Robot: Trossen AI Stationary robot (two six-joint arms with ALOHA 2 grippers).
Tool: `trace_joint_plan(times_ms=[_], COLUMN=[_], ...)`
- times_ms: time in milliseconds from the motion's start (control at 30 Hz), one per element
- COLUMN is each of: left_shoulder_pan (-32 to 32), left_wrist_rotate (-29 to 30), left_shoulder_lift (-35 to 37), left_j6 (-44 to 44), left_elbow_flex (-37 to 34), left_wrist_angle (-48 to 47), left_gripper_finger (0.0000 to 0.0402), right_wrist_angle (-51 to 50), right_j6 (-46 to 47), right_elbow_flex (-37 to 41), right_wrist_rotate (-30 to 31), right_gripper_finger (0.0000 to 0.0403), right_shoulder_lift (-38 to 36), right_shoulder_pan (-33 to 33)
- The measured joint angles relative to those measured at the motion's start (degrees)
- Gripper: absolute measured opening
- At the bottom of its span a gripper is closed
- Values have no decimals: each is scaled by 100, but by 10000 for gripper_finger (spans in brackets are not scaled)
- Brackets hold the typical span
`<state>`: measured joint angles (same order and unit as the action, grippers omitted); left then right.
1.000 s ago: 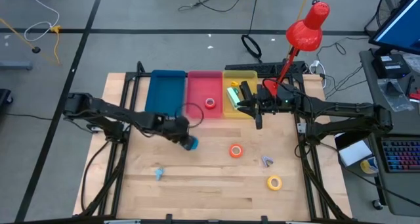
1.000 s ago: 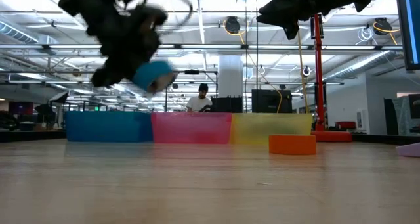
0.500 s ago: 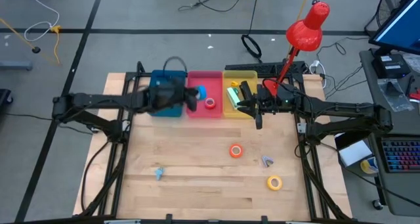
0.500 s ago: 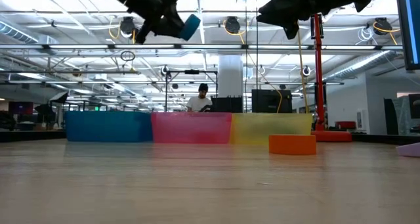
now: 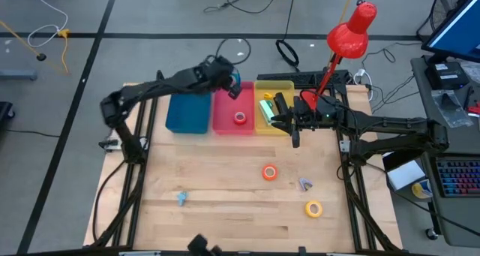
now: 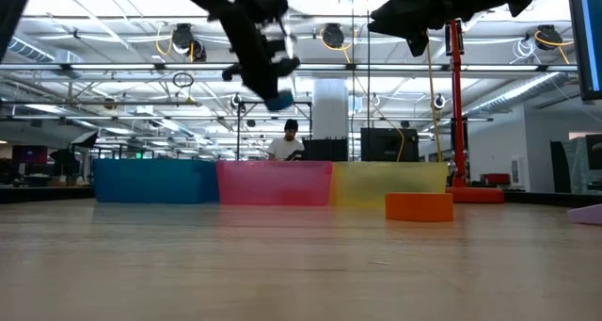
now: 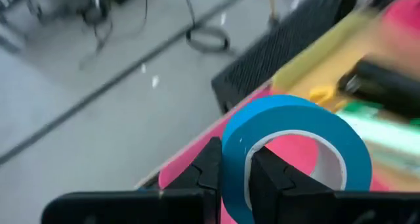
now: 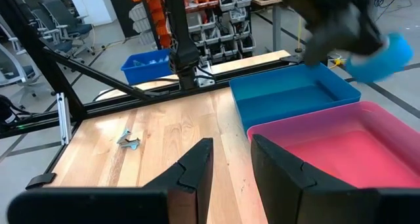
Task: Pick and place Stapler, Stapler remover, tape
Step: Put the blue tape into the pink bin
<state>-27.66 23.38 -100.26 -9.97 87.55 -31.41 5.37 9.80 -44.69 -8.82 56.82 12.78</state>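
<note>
Above pink bin (image 5: 232, 109): L gripper (image 5: 229, 84) clamping blue tape (image 5: 235, 89).

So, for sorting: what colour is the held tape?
Blue tape, clearest in the left wrist view.

Your left gripper (image 5: 229, 85) swings the blue tape (image 5: 235, 91) from above the table's middle to above the pink bin's (image 5: 225, 119) far edge.

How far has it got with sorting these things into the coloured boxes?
Partly done. A red tape roll already lies in the pink bin, and something green sits in the yellow bin. The left pincer holds the blue tape roll above the pink bin's far end. The orange roll, yellow roll and two small pieces remain on the table. The right pincer waits by the yellow bin.
</note>
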Motion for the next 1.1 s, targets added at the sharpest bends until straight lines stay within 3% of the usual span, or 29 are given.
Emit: trace_joint_plan(times_ms=[400,533,767,1100], left_shoulder_pan=[-723,-762,-836,-968], left_wrist_rotate=[-934,-927,-395,-814], left_shoulder_lift=[-1621,-1739,-1765,-1809], left_j6=[-272,-265,-60,89], left_elbow_flex=[111,111,111,111], left_wrist_angle=[-613,-469,-473,-447], left_gripper_finger=[39,39,58,66], right_wrist_angle=[-2,-2,-3,-2], right_j6=[0,0,0,0], right_elbow_flex=[0,0,0,0], right_wrist_rotate=[297,302,304,304], right_gripper_finger=[95,95,95,95], right_shoulder_lift=[0,0,0,0], right_shoulder_pan=[0,0,0,0])
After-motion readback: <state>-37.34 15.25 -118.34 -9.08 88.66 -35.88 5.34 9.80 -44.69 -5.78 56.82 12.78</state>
